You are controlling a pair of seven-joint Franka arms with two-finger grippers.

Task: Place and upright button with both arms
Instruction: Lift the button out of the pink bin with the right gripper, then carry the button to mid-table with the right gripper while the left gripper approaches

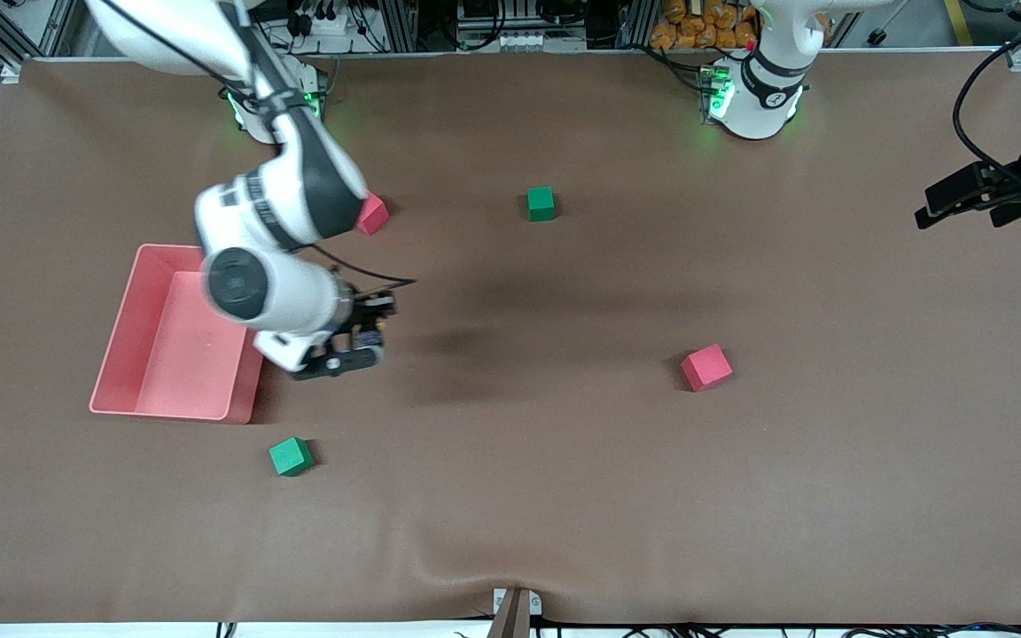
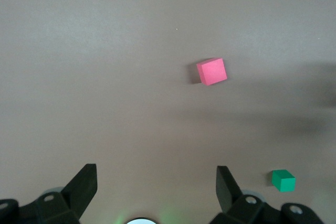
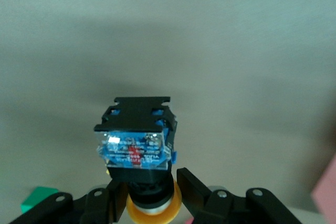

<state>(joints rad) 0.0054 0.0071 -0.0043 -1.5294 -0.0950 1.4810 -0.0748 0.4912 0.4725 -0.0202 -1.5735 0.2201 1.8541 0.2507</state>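
Green cube nearest camera: green cube (image 1: pixel 290 456) sits lowest on the brown surface (image 1: pixel 564 496), nearer the front camera than the pink tray (image 1: pixel 120 354), just off its corner.
Landmark: pink tray, an empty open bin toward the right arm's end of the surface.
Right gripper: right gripper (image 1: pixel 360 332) hangs just beside the pink tray, on the side toward the surface's middle; its fingers (image 3: pixel 197 190) pinch the button.
Button: button (image 3: pixel 137 140) is held up in the air beside the pink tray; the black blocky body points away from the wrist, the orange-yellow cap (image 3: pixel 155 211) sits between the fingers; a blue label shows on the body.
Left gripper: left gripper (image 2: pixel 155 182) waits well away from the pink tray, high over the left arm's end of the surface, fingers spread wide and holding nothing.
Other cubes: red cube (image 1: pixel 372 213) lies farther from the camera than the pink tray, partly hidden by the right arm; a second green cube (image 1: pixel 541 203) and a second red cube (image 1: pixel 706 367) lie well apart from the tray, toward the middle.
Handling, as a judgement: small, light, rigid plastic; the round cap is likely slick and may twist in a pinch, so the flat sides of the black body look like the safer hold.
Step in hand, as a judgement: button carried, not yet set down or uprighted.
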